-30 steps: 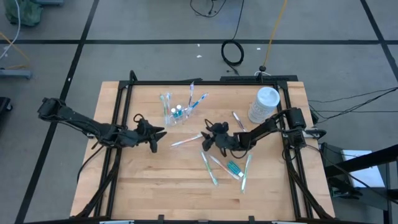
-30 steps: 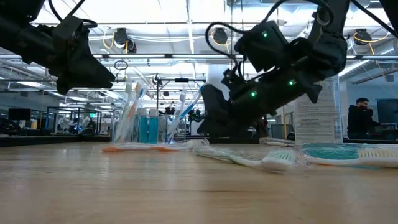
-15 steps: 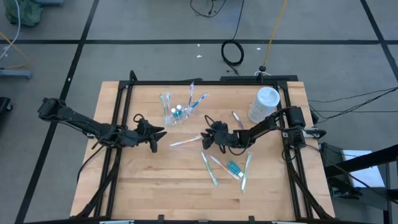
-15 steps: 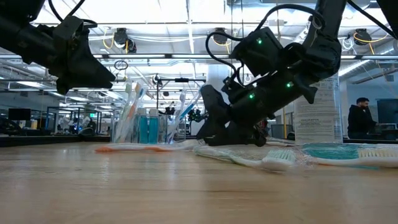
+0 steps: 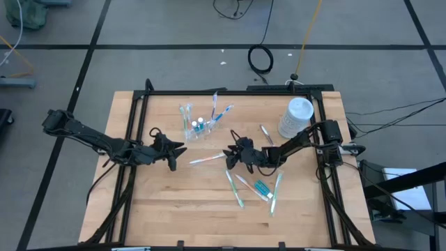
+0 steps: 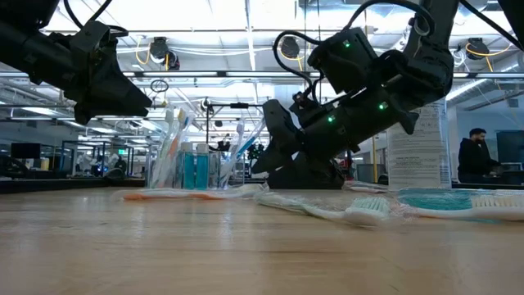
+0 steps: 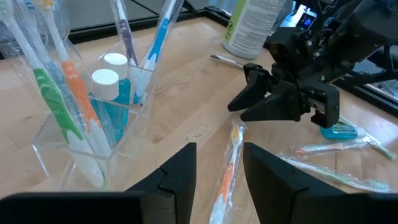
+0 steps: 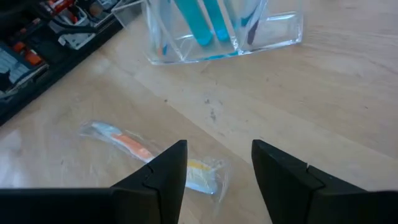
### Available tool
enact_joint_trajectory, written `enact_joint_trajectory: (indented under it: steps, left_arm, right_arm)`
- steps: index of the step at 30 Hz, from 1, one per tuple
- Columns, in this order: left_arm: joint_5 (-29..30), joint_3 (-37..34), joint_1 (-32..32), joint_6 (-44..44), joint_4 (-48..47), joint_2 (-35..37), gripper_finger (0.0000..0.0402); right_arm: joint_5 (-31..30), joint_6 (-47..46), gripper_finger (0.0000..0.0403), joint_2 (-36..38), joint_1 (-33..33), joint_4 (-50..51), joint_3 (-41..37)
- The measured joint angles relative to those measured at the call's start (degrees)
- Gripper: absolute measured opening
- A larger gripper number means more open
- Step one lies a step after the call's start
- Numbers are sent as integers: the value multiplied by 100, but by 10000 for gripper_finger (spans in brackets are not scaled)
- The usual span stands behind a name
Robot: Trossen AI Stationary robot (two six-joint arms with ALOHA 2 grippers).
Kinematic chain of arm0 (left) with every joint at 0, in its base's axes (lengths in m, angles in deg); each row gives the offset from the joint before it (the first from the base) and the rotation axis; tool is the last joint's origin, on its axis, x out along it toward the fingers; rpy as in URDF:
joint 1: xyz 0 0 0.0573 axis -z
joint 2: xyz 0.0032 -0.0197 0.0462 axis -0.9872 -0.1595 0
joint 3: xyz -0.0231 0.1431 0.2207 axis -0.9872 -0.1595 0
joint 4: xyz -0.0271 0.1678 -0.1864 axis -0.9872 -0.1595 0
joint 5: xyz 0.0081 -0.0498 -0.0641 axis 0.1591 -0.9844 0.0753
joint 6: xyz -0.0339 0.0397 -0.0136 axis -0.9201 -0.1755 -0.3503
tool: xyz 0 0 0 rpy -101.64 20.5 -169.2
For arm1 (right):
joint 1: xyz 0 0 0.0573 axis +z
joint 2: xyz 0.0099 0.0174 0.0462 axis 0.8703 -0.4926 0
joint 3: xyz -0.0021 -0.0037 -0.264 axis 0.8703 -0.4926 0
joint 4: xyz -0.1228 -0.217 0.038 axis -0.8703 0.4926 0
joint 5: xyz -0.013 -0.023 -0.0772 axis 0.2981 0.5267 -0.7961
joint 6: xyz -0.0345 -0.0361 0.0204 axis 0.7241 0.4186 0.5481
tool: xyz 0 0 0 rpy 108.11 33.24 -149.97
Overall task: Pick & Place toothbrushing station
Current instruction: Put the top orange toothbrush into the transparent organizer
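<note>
A clear plastic cup (image 5: pixel 197 127) stands at the table's far middle, holding several wrapped toothbrushes and teal tubes with white caps (image 7: pixel 106 84). A wrapped orange-handled toothbrush (image 5: pixel 208 159) lies flat on the wood in front of it. My right gripper (image 5: pixel 228 155) is open and hovers just above that brush's right end (image 8: pixel 186 171), its fingers to either side and apart from it. My left gripper (image 5: pixel 180 149) is open with nothing between its fingers. It hangs above the table to the left of the brush and points toward it.
A tall white lidded container (image 5: pixel 296 117) stands at the far right. Loose wrapped toothbrushes (image 5: pixel 235 188) and a teal tube (image 5: pixel 262 187) lie on the near right of the table, and one more brush (image 5: pixel 266 134) lies by the container. Bare wood lies at the near left.
My right gripper has rolled about the line it points along. Its fingertips shifted slightly sideways near the orange-handled toothbrush, staying open. The toothbrush has slid slightly toward the table's left.
</note>
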Motion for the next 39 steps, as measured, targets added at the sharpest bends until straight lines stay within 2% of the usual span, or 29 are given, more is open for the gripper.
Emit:
enact_joint_trajectory:
  steps: [5,10,14,27,31,35,39]
  left_arm:
    - [0,0,0,0,0,1,136]
    - [0,0,0,0,-1,-2,136]
    - [2,0,0,4,-8,-2,136]
    - [2,0,-2,15,-2,-2,136]
    - [2,0,-2,17,-2,-2,136]
    - [2,0,-2,17,0,-2,136]
    - [2,0,-2,18,0,-2,136]
  right_arm:
    - [276,-286,171,-98,-2,15,0]
    - [217,-361,172,-374,56,-392,38]
    - [465,97,172,-568,72,-873,37]
    - [917,1392,154,-605,70,-696,21]
    - [944,1620,121,-612,66,-667,78]
    - [1377,1876,65,-621,63,-671,181]
    - [1377,1982,10,-616,63,-909,195]
